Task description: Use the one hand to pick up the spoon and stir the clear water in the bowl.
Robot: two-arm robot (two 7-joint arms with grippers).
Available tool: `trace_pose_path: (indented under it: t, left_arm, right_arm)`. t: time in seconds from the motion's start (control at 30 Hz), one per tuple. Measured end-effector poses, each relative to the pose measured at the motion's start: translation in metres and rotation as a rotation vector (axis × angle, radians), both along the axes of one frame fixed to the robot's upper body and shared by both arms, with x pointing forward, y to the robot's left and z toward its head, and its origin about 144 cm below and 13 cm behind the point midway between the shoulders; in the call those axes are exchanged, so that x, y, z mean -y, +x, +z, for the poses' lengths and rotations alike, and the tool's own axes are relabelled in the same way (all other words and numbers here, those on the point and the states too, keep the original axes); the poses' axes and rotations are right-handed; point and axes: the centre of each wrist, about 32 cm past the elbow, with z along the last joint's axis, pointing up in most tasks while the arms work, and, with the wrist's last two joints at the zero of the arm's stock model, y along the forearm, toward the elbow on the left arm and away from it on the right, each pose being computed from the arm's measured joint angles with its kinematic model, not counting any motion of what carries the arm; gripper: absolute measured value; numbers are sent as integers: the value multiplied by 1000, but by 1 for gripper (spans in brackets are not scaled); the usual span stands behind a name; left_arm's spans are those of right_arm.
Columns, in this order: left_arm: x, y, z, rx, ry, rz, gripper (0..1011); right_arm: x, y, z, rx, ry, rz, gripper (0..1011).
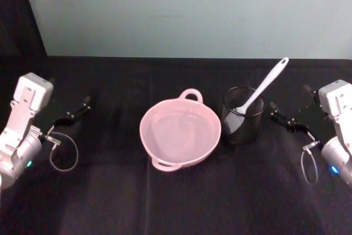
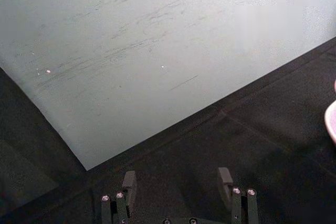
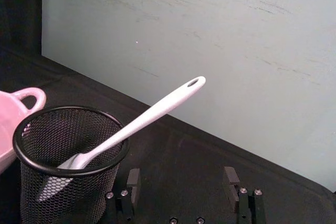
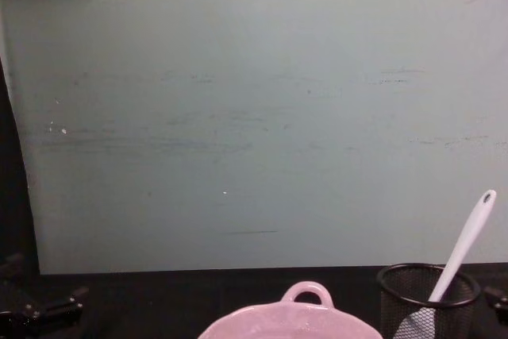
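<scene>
- Head view: the bowl sits mid-table. The spoon stands head-down in a mesh cup at the bowl's 3 o'clock, handle leaning toward 1 o'clock. The left gripper rests at 9 o'clock and the right gripper at 3 o'clock, past the cup.
- Left wrist view: fingers spread, nothing between them.
- Right wrist view: fingers spread and empty, near the cup and spoon.
- Chest view: the spoon's handle rises above the cup's rim, beside the bowl.

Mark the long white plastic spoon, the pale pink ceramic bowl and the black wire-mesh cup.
spoon (image 1: 264,84): head view, mid-handle.
bowl (image 1: 144,128): head view, left rim.
cup (image 1: 242,130): head view, mesh wall.
</scene>
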Motion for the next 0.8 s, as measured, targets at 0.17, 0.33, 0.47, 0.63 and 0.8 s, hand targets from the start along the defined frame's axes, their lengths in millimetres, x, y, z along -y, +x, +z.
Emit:
trace_pose_path:
  t: [0.17, 0.33, 0.47, 0.63, 0.8]
  left_arm:
    - [0, 0, 0, 0, 0, 0, 1011]
    - [0, 0, 0, 0, 0, 0, 1011]
    - [0, 0, 0, 0, 0, 0, 1011]
    - [0, 0, 0, 0, 0, 0, 1011]
    - [0, 0, 0, 0, 0, 0, 1011]
  right_arm:
    - [0, 0, 0, 0, 0, 0, 1003]
    - [4, -3, 2, 3, -14, 6, 1002]
    - [14, -10, 7, -14, -15, 5, 1003]
    - [33, -26, 17, -60, 123, 10, 1002]
    - [44, -34, 28, -78, 283, 55, 1002]
